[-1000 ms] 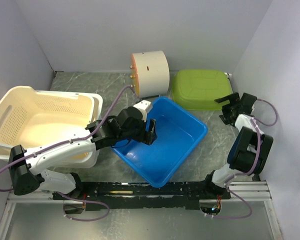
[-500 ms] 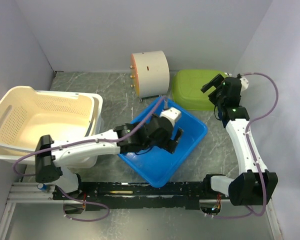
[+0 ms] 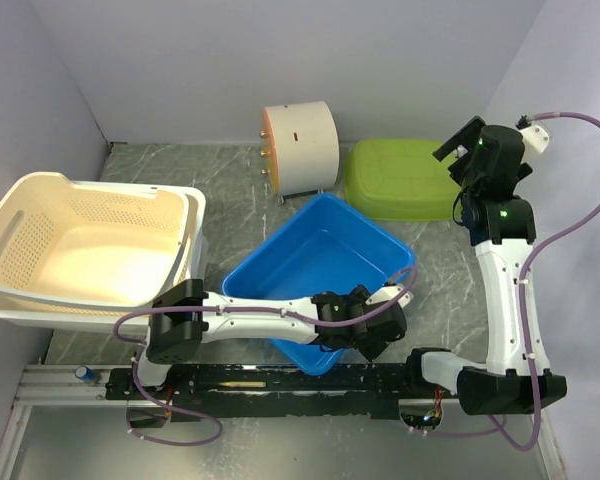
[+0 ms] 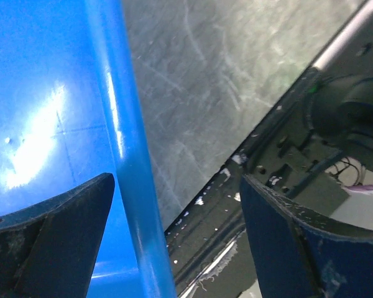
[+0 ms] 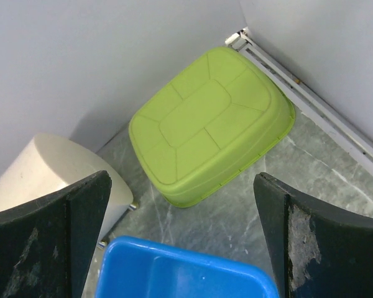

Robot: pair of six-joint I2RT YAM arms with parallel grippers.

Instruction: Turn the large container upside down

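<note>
The left gripper (image 4: 177, 179) has swung across the blue tub (image 3: 320, 250), from over its middle to the near right rim, which its spread jaws now straddle. The right arm (image 3: 505, 280) has unfolded from its low crouch and stands tall, lifting the right gripper (image 5: 181, 179) high above the green basin (image 3: 400, 178).

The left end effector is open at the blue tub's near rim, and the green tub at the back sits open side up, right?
Not quite. The green tub lies upside down, bottom facing up, as the right wrist view shows. The left end effector is indeed open at the near rim of the blue tub.
</note>
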